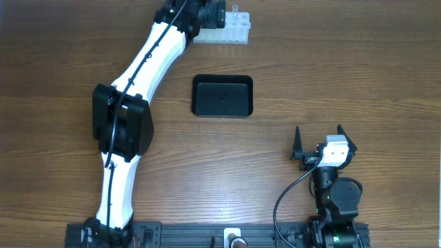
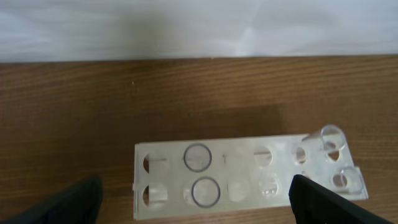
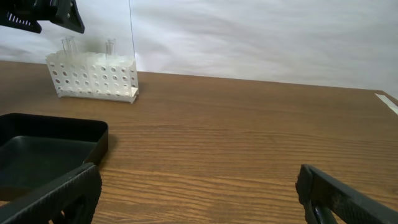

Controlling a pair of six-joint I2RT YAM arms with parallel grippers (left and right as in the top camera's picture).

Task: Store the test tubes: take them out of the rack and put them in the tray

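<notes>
A white perforated rack (image 1: 224, 32) stands at the far middle of the table with several clear test tubes upright in it, one tube (image 1: 236, 9) sticking up at its right end. From above, two tube mouths (image 2: 198, 157) (image 2: 205, 191) lie side by side between my left gripper's fingers. My left gripper (image 2: 194, 182) hovers open over the rack (image 2: 242, 180), also seen from the top (image 1: 212, 14). The black tray (image 1: 222, 96) lies empty in the table's middle. My right gripper (image 1: 318, 134) rests open near its base, facing the tray (image 3: 43, 152) and rack (image 3: 93, 78).
A white wall (image 3: 249, 37) rises just behind the rack. Bare wooden tabletop (image 1: 344, 69) spreads around the tray. A strip of tape (image 3: 388, 102) marks the table's right side.
</notes>
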